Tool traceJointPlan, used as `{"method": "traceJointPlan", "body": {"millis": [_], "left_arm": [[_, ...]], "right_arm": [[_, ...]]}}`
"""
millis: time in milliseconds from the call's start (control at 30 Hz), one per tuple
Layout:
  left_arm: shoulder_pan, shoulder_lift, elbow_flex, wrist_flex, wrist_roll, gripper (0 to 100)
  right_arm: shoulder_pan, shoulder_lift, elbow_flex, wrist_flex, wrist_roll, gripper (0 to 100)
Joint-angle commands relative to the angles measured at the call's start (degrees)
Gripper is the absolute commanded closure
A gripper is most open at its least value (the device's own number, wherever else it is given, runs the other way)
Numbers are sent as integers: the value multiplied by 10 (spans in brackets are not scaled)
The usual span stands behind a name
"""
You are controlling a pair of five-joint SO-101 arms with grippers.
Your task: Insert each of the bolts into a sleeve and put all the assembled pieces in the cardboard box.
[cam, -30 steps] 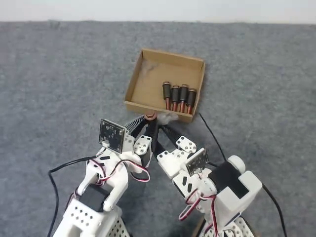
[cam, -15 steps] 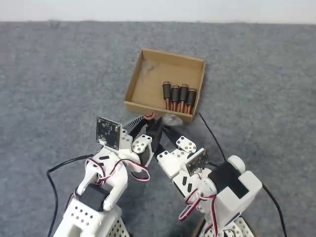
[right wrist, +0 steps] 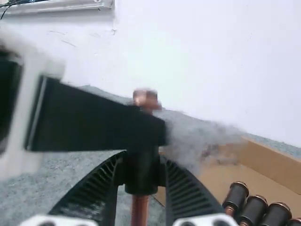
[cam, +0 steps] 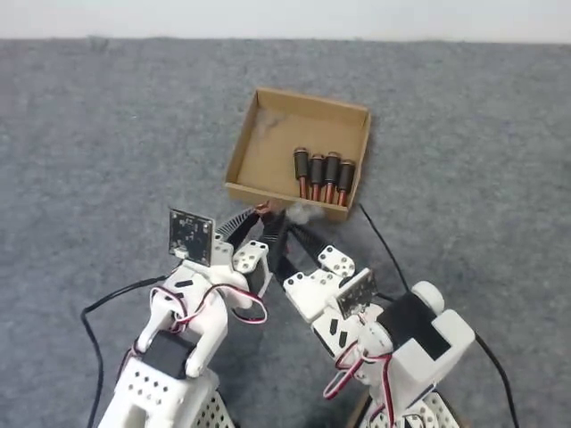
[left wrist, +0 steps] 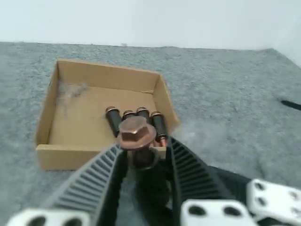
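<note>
Left wrist view: left pincer (left wrist: 143, 153) part open just under the bolt (left wrist: 136, 132) head. Right wrist view: right pincer (right wrist: 140, 165) grasping its sleeve (right wrist: 140, 178).

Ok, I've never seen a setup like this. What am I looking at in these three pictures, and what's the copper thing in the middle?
These are two small robot arms standing side by side on a grey carpeted table. The high view comes from a fixed camera looking down. The other two come from a camera on each arm's wrist, looking along its claw. The right gripper appears closed on one assembled piece, and the left gripper is part open around it. That piece is the copper thing: a bolt pushed through a dark sleeve. Just beyond the grippers sits an open cardboard box, with four finished pieces lying side by side inside.
</note>
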Motion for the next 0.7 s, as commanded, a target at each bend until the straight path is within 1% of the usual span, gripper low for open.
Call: {"method": "traceJointPlan", "body": {"millis": [0, 433, 600, 667], "left_arm": [[-6, -10, -3, -8, 4, 866], [-5, -10, -27, -4, 5, 866], [-5, -10, -86, 55, 55, 866], [-5, -10, -107, 65, 61, 866]], "right_arm": [[15, -7, 13, -10, 11, 991], [15, -7, 13, -10, 11, 991], [15, -7, 13, -10, 11, 991], [15, -7, 13, -10, 11, 991]]}}
